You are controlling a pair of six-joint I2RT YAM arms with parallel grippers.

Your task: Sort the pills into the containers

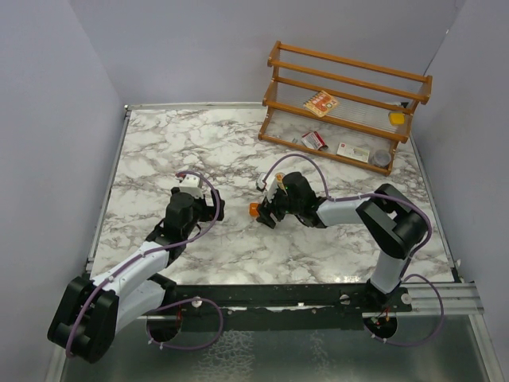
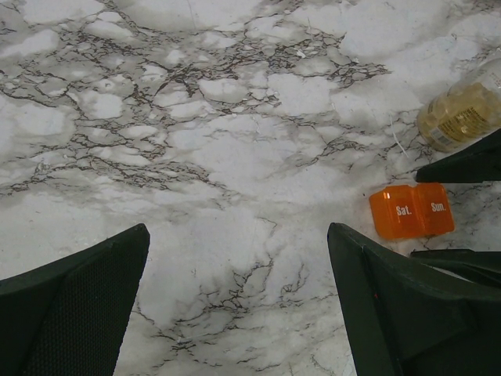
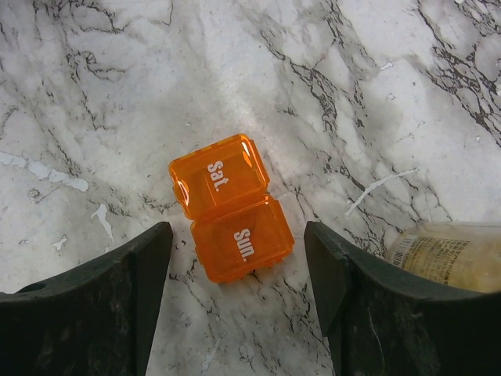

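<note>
A small orange box marked "Sat." and "Sun." lies shut on the marble; it also shows as the orange box and the orange box. My right gripper is open just to the right of it, its fingers flanking the "Sun." end without touching. A clear jar with tan-yellow contents stands upright beyond the right finger, and shows as the clear jar. My left gripper is open over bare marble, left of the box. Loose pills are out of view.
A wooden rack stands at the back right, holding flat red-and-white packets, a grey round tin and a small yellow item. The two grippers are close together mid-table. Grey walls enclose the table.
</note>
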